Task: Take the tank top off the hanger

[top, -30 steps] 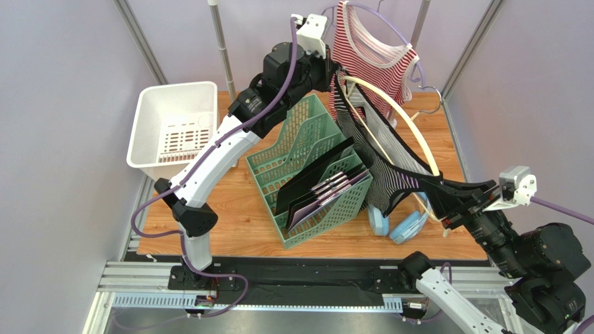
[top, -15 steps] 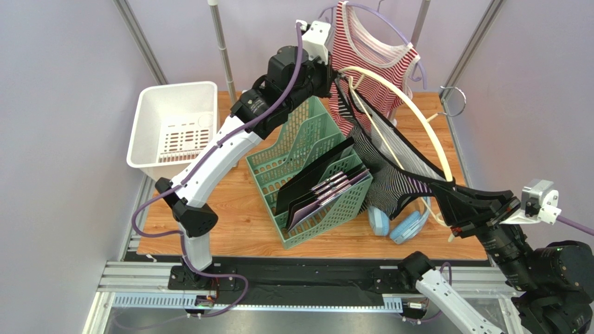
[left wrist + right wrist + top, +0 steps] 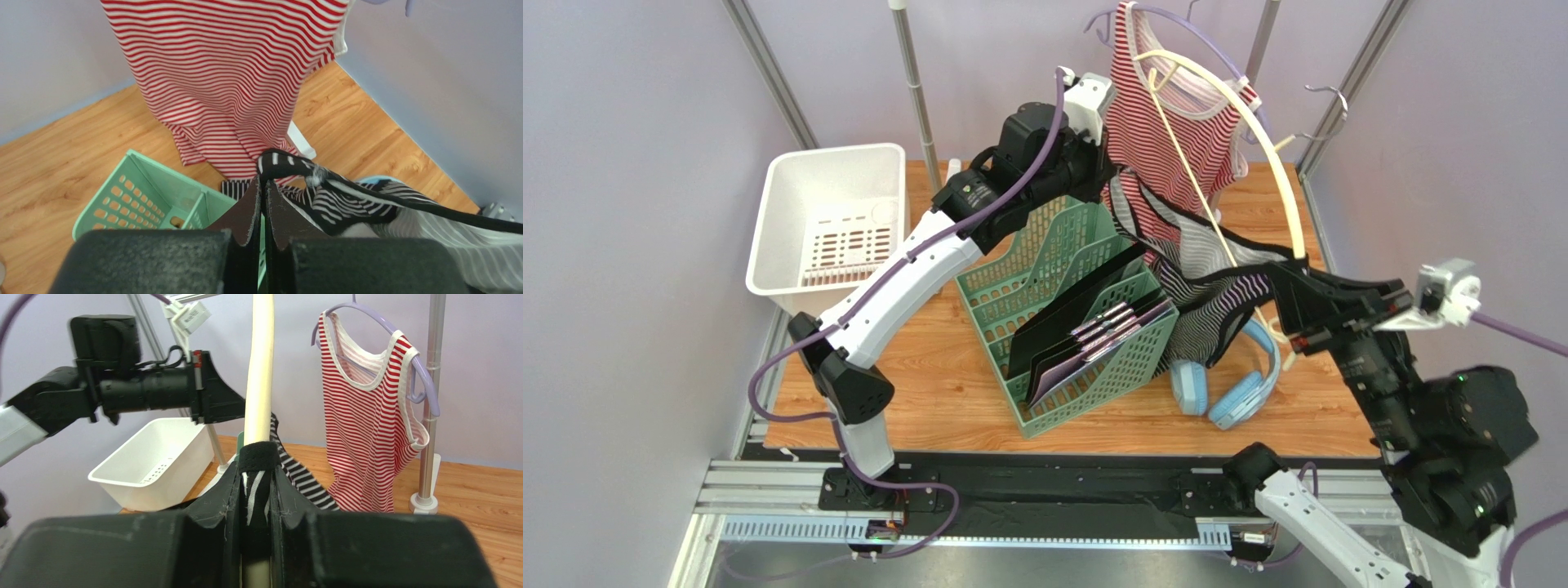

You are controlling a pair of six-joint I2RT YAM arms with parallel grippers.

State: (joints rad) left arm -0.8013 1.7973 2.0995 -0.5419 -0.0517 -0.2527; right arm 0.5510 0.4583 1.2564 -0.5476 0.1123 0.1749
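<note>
A black-and-white striped tank top (image 3: pixel 1205 309) hangs stretched between my two grippers, partly draped over a cream hanger (image 3: pixel 1260 137) that arcs up toward the back wall. My left gripper (image 3: pixel 1113 173) is shut on one edge of the tank top (image 3: pixel 344 197), jaws pressed together (image 3: pixel 264 184) above the green rack. My right gripper (image 3: pixel 1284 292) is shut on the lower end of the hanger (image 3: pixel 259 367), with a black strap of the tank top (image 3: pixel 299 473) pinched against it between the fingers (image 3: pixel 258 462).
A red-and-white striped top (image 3: pixel 1173 116) hangs on a purple hanger (image 3: pixel 380 318) at the back rail. A green file rack (image 3: pixel 1044 263) with dark folders stands mid-table, a white basket (image 3: pixel 830 221) at left, blue headphones (image 3: pixel 1247 392) at front right.
My right gripper has swung up and inward, tipping the cream hanger up toward the back wall so its hook rose. The tank top bunched lower between the grippers. My left gripper moved lower.
</note>
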